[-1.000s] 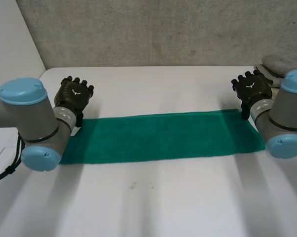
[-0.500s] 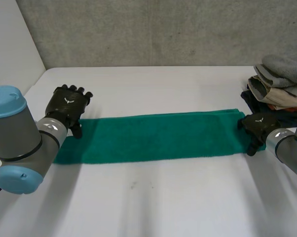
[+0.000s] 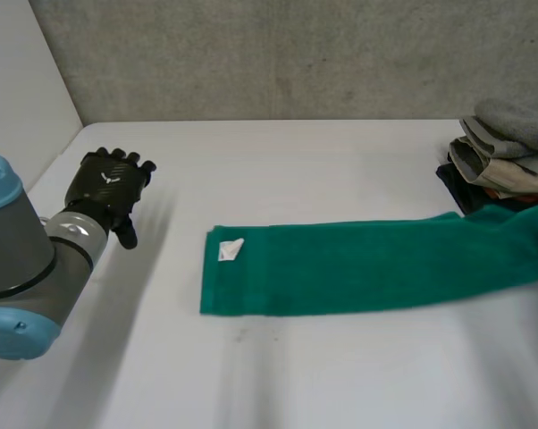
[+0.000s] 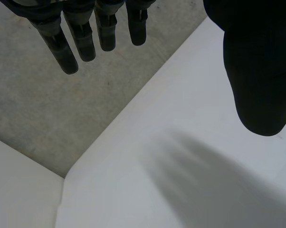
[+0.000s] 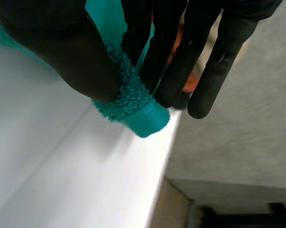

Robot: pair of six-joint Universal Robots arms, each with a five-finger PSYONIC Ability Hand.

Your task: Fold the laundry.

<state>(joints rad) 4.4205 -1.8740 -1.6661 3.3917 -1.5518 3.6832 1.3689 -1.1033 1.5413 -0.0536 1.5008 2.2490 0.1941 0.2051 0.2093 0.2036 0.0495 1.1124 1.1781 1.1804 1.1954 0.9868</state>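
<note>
White table (image 3: pixel 340 152) stands before a rough grey wall (image 3: pixel 296 54), and on it we see the green towel (image 3: pixel 358 264), folded into one long narrow band that lies across the right half of the table. Its left end is near the middle of the table and carries a small white label (image 3: pixel 231 250) close to the far corner. Its other end runs out toward the robot's right side, just in front of a pile of clothes (image 3: pixel 510 143) at the far right corner of the table. We cannot tell if the towel touches this pile. The left hand (image 3: pixel 111 183), at the end of the left arm (image 3: pixel 19 259), hovers over bare table, well apart from the towel's left end. In its wrist view we see its fingers (image 4: pixel 62 45) straight and far from the thumb (image 4: pixel 259 76), so this hand is wide and holds nothing. The right hand (image 5: pixel 57 42) has the towel: in its wrist view the thumb presses a fluffy corner of the green cloth against the fingers (image 5: pixel 169 71) in a firm pinch, and the rolled tip of the corner sticks out just past the thumb. Behind these fingers we see a bit of orange and dark cloth.
</note>
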